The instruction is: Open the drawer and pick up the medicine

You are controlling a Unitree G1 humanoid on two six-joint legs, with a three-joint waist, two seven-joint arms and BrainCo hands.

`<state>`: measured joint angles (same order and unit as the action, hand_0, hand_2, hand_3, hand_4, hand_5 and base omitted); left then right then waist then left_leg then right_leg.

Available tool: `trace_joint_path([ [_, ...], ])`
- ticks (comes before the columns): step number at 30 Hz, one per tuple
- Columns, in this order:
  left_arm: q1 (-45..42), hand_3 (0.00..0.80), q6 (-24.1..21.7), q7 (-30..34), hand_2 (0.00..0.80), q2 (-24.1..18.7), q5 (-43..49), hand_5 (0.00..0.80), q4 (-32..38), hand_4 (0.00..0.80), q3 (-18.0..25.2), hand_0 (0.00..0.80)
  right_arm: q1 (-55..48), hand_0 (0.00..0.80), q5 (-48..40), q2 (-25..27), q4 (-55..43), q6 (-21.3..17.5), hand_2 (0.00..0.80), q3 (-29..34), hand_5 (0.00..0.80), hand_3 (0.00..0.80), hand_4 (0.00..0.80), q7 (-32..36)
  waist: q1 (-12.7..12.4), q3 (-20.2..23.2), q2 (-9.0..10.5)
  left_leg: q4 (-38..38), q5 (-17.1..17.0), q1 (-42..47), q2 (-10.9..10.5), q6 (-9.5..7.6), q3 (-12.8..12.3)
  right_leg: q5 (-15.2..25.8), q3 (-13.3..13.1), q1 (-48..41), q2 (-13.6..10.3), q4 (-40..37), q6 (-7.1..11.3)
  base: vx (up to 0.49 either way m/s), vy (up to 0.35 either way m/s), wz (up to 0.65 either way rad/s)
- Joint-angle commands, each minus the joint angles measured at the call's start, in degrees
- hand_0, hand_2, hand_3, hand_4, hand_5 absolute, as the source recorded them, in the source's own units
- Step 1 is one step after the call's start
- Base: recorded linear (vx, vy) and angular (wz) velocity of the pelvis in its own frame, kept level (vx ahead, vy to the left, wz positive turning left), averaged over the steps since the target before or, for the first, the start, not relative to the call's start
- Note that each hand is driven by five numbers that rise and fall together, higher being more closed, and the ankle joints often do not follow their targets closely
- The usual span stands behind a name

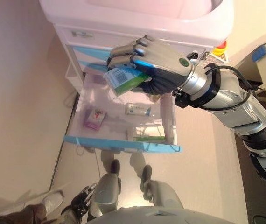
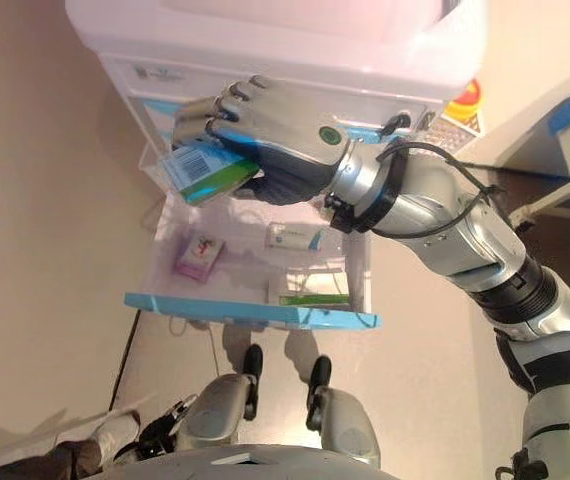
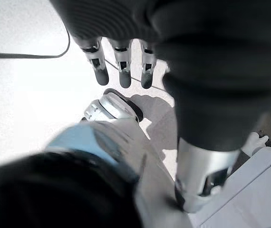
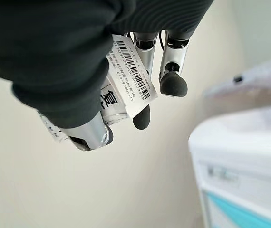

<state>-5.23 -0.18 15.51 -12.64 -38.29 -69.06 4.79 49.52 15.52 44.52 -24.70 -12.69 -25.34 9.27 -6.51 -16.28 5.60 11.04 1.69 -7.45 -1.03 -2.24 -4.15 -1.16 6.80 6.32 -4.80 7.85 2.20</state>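
Medicine lifted clear of the drawer.
My right robot hand [image 1: 163, 65] grips the medicine box [image 1: 124, 78] above the open drawer [image 1: 123, 143]; a loose pinch could drop it.

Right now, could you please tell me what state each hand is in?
Left hand: open, fingers relaxed, holding nothing, down by the floor.
Right hand: shut on the green-and-white medicine box, above the open drawer.

medicine box [image 1: 125, 78] half hidden under fingers [image 1: 123, 52]
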Motion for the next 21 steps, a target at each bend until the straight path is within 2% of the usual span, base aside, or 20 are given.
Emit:
trace_joint_path([
  [1,-4.01,0.000,0.48,0.10,0.000,0.08,2.03,0.000,-3.10,0.000,-0.30,0.000,0.70,0.800,-4.09,0.05,-4.10,0.90,0.800,5.02,0.800,0.800,0.800,-2.94,-1.46,3.71,-1.32,-8.44,4.21,6.46,-1.48,0.10,1.92,-4.78,0.03,-0.79,-1.96,9.49,5.27,0.078,0.033,-0.08],
  [7,-4.90,0.000,0.69,-0.44,0.000,-0.11,2.37,0.000,-4.21,0.000,0.32,0.000,1.60,0.800,-3.92,0.47,-2.01,2.86,0.800,7.41,0.800,0.800,0.800,-6.03,-1.41,5.71,-1.02,-8.83,4.25,7.41,-1.44,0.05,1.80,-4.47,0.28,-1.60,-2.11,9.62,5.48,0.079,0.009,-0.04],
  [13,-5.53,0.000,1.73,-1.03,0.000,-0.70,2.70,0.000,-4.71,0.000,1.36,0.000,5.27,0.800,0.49,2.49,4.21,4.97,0.800,8.58,0.800,0.800,0.800,-10.27,-2.04,6.85,-0.40,-8.64,4.55,8.19,-1.77,-0.15,2.82,-4.06,0.59,-2.67,-2.22,9.42,5.57,0.076,0.000,0.00],
  [21,-5.79,0.000,3.78,-2.41,0.000,-2.19,3.51,0.000,-3.84,0.000,2.32,0.000,12.85,0.800,4.38,7.17,18.04,8.96,0.800,4.32,0.800,0.800,0.800,-13.11,-3.33,7.39,0.99,-7.64,4.98,8.45,-2.08,-0.52,3.83,-3.51,1.58,-4.08,-2.66,8.80,5.71,0.064,0.008,0.03],
])
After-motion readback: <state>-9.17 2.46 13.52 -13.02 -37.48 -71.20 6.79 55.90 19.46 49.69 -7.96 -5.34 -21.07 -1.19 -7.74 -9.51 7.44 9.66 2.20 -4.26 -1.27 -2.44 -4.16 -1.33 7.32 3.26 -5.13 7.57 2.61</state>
